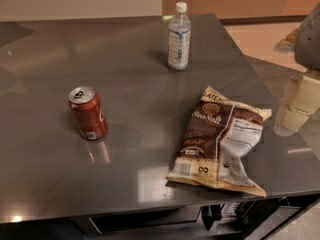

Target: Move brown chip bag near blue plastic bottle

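The brown chip bag point(220, 143) lies flat on the dark grey table point(125, 109), near its front right corner, with its "Sea Salt" script and white nutrition panel facing up. The blue plastic bottle point(178, 36) stands upright with a white cap at the back of the table, well behind the bag. My gripper point(299, 104) is at the right edge of the view, just right of the bag's top corner and above the table's right edge. It holds nothing that I can see.
A red soda can point(88, 113) stands upright on the left part of the table, away from bag and bottle. The table's right edge point(260, 79) runs diagonally past the gripper. Beyond it is a light floor point(260, 39).
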Available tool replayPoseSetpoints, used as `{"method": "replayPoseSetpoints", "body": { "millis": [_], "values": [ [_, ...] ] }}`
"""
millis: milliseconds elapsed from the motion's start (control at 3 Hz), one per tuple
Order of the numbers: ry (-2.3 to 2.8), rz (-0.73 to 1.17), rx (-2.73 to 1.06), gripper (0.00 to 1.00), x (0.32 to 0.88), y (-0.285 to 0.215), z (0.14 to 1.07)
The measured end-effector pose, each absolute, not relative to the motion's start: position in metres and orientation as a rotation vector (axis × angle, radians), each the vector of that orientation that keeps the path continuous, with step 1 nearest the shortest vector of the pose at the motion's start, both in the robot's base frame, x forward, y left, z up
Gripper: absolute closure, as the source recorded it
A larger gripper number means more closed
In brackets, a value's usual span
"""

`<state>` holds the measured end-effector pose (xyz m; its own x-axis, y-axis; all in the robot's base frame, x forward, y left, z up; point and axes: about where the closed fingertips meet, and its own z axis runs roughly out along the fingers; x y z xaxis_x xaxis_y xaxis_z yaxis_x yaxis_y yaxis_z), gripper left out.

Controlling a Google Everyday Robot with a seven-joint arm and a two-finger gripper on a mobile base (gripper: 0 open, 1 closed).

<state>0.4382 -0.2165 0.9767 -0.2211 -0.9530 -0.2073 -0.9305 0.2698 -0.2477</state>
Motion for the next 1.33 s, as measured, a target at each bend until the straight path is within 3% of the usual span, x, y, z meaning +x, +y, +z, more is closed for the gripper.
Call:
{"method": "replayPoseSetpoints", "body": {
  "millis": [1333],
  "values": [
    [1.993,0.096,-2.059,0.0,0.465,-0.177,0.929]
  ]
}}
